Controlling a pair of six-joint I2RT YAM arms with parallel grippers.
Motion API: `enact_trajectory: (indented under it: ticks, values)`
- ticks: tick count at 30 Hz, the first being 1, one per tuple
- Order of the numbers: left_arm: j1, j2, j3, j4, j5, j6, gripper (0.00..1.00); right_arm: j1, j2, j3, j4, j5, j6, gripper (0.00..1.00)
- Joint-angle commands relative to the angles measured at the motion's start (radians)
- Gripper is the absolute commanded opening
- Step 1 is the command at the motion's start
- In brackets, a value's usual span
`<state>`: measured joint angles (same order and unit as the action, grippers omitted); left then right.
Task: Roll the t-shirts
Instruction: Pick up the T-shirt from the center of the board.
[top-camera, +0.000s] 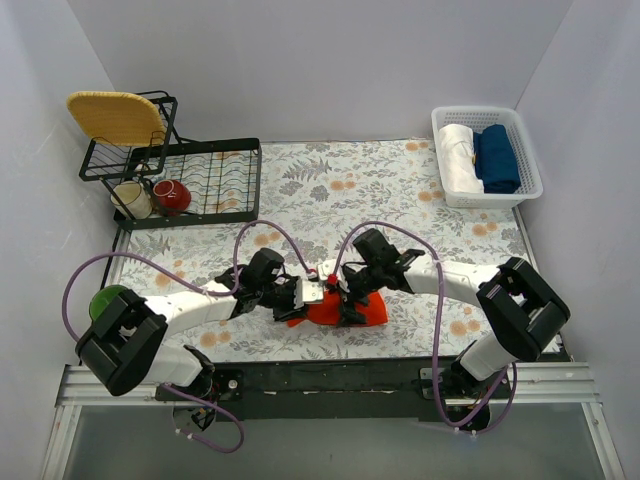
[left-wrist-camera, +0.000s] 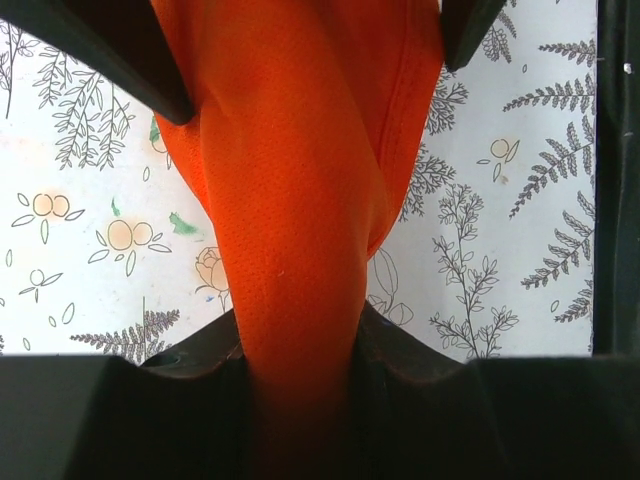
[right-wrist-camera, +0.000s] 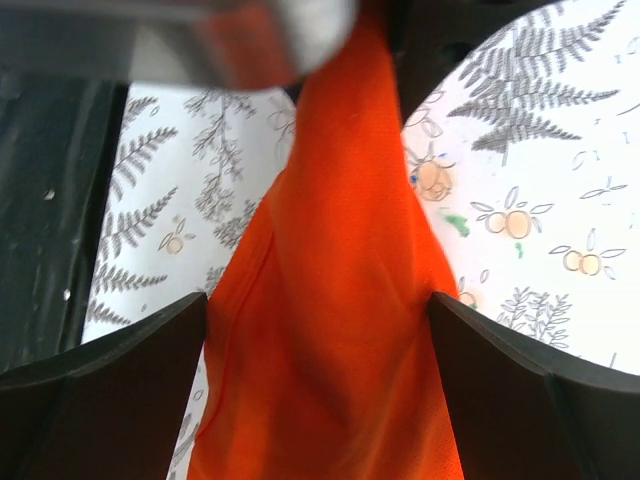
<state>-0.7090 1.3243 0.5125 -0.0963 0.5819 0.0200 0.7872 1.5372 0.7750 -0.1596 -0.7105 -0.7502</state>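
From above, the t-shirt (top-camera: 367, 312) shows only as a small orange-red bunch at the near edge of the flowered table (top-camera: 350, 190), right where the two arms meet. Most of it is covered by them, so its shape on the table is hard to read.

The left gripper (top-camera: 303, 294) and the right gripper (top-camera: 346, 302) sit nearly touching each other over the cloth. In the left wrist view the t-shirt (left-wrist-camera: 290, 200) runs as a thick, twisted band up between the dark fingers (left-wrist-camera: 110, 55), filling the gap and pressing against both, so that hand is clamped on the fabric. The tips show in the lower part of the picture. In the right wrist view the t-shirt (right-wrist-camera: 335, 320) is between the two open fingers (right-wrist-camera: 110, 390), not held, while a blurred grey shape at the top hides where the cloth ends.

Far right stands a white basket (top-camera: 480, 111) with a white bundle (top-camera: 459, 155) and a dark blue bundle (top-camera: 497, 158). A green object (top-camera: 106, 298) is half hidden behind the left arm.
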Motion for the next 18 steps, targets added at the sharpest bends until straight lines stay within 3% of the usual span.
enact_trajectory:
  ticks: [1, 8, 10, 13, 14, 16, 18]
  values:
    - [0.000, -0.086, 0.003, 0.075, 0.052, 0.015, 0.00, 0.021, 0.017, -0.039, 0.074, 0.127, 0.115, 0.98]
    - [0.000, -0.134, -0.006, 0.092, 0.053, -0.014, 0.05, 0.145, 0.043, -0.057, 0.121, 0.269, 0.146, 0.97]
    - [0.000, -0.163, -0.008, 0.087, 0.056, -0.014, 0.08, 0.164, 0.052, -0.057, 0.133, 0.310, 0.158, 0.92]
    - [0.000, -0.201, -0.011, 0.063, 0.047, -0.014, 0.24, 0.185, 0.070, -0.063, 0.185, 0.383, 0.184, 0.85]
    - [0.000, -0.211, -0.014, 0.052, 0.039, -0.015, 0.36, 0.191, 0.083, -0.059, 0.192, 0.397, 0.186, 0.84]
    - [0.000, -0.232, -0.017, 0.032, 0.026, -0.015, 0.46, 0.204, 0.096, -0.051, 0.198, 0.434, 0.178, 0.79]
    - [0.000, -0.243, -0.032, 0.023, 0.018, -0.015, 0.64, 0.222, 0.124, -0.036, 0.193, 0.442, 0.169, 0.77]
